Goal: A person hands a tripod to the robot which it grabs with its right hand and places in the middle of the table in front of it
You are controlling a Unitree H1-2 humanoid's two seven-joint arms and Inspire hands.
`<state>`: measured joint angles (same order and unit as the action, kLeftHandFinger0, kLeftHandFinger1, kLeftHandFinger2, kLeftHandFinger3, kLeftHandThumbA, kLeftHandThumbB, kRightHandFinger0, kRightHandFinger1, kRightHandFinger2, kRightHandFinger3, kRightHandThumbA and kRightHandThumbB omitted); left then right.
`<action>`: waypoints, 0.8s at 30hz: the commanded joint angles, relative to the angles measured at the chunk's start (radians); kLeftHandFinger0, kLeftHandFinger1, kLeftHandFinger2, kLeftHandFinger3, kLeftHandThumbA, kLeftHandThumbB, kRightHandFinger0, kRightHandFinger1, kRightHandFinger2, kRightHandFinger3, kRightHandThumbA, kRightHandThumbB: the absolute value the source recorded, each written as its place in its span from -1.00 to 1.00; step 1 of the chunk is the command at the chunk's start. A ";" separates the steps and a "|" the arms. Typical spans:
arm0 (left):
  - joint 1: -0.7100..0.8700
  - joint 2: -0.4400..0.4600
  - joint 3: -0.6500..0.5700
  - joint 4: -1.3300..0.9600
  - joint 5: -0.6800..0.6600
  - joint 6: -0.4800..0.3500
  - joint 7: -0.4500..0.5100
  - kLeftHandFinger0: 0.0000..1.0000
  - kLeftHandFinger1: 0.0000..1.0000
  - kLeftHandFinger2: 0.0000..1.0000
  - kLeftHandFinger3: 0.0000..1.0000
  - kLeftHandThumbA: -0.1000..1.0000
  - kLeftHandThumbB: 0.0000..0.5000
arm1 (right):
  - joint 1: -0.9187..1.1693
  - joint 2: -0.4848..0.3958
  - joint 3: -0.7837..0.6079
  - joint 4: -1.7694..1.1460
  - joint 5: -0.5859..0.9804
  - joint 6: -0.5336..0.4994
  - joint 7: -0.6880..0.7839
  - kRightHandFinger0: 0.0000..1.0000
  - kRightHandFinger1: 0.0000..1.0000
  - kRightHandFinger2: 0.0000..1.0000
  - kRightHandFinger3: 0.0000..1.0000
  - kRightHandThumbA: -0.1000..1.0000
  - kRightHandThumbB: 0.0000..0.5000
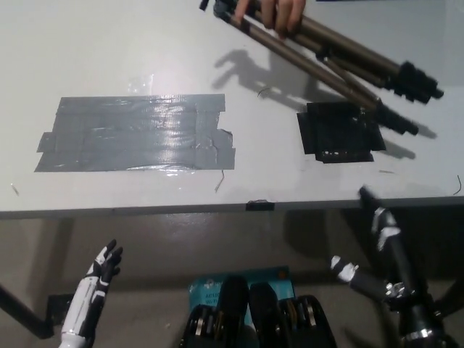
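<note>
Head view: a person's hand [279, 14] holds the tripod [355, 51] over the table [109, 58] at one o'clock. My right hand [384, 250], splayed and empty at five o'clock, should reach up and wrap the legs squarely. My left hand [98, 279] rests splayed at seven.

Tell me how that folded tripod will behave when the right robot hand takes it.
The tripod looks like rigid metal tubes, so it should stay stiff, not flop. It is long and the person's hand holds one end, so an off-centre grasp would probably let it tip. The smooth tubes may slip in the open right robot hand.
</note>
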<state>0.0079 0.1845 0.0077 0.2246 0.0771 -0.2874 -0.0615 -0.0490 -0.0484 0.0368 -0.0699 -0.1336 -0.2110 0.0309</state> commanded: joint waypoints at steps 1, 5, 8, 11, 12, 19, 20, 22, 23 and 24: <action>0.051 -0.027 -0.026 -0.077 0.007 -0.028 -0.001 1.00 1.00 1.00 1.00 0.97 0.22 | -0.047 0.012 -0.050 -0.247 -0.230 -0.039 -0.108 1.00 1.00 1.00 1.00 0.62 -0.10; 0.080 -0.061 -0.040 -0.059 -0.006 -0.112 0.007 1.00 1.00 1.00 1.00 0.94 0.06 | -0.157 -0.003 -0.058 -0.379 -0.402 0.055 -0.083 1.00 1.00 1.00 1.00 0.56 0.04; 0.087 -0.070 -0.041 -0.053 0.012 -0.135 0.017 1.00 1.00 1.00 1.00 0.98 0.05 | -0.252 -0.008 -0.058 -0.401 -0.466 0.151 -0.051 1.00 1.00 1.00 1.00 0.63 0.17; 0.075 -0.066 -0.033 -0.009 0.016 -0.155 0.019 1.00 1.00 1.00 1.00 0.98 0.03 | -0.385 -0.041 -0.040 -0.379 -0.573 0.291 0.030 1.00 1.00 1.00 1.00 0.87 0.35; 0.071 -0.064 -0.030 0.002 0.013 -0.163 0.017 1.00 1.00 1.00 1.00 0.98 0.02 | -0.413 -0.050 -0.034 -0.366 -0.594 0.318 0.047 1.00 1.00 1.00 1.00 0.88 0.35; 0.050 -0.048 -0.028 0.027 0.016 -0.159 0.007 1.00 1.00 1.00 1.00 0.99 0.03 | -0.676 -0.126 0.038 -0.105 -0.698 0.496 0.125 1.00 1.00 1.00 1.00 0.79 0.60; 0.048 -0.047 -0.027 0.030 0.017 -0.162 0.008 1.00 1.00 1.00 1.00 0.99 0.03 | -0.696 -0.130 0.048 -0.077 -0.703 0.513 0.130 1.00 1.00 1.00 1.00 0.80 0.62; 0.045 -0.045 -0.028 0.036 0.020 -0.169 0.009 1.00 1.00 1.00 1.00 0.99 0.03 | -0.758 -0.138 0.075 0.020 -0.724 0.560 0.140 1.00 1.00 1.00 1.00 0.78 0.66; 0.044 -0.044 -0.028 0.035 0.020 -0.169 0.009 1.00 1.00 1.00 1.00 0.99 0.02 | -0.776 -0.143 0.084 0.056 -0.726 0.562 0.133 1.00 1.00 1.00 1.00 0.79 0.70; 0.041 -0.042 -0.027 0.034 0.015 -0.168 0.004 1.00 1.00 1.00 1.00 0.99 0.02 | -0.803 -0.146 0.094 0.105 -0.722 0.569 0.126 1.00 1.00 1.00 1.00 0.79 0.75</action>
<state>0.0708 0.1188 -0.0146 0.2651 0.0785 -0.3383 -0.0608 -0.6408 -0.1515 0.0681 -0.1232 -0.6305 0.1054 0.0774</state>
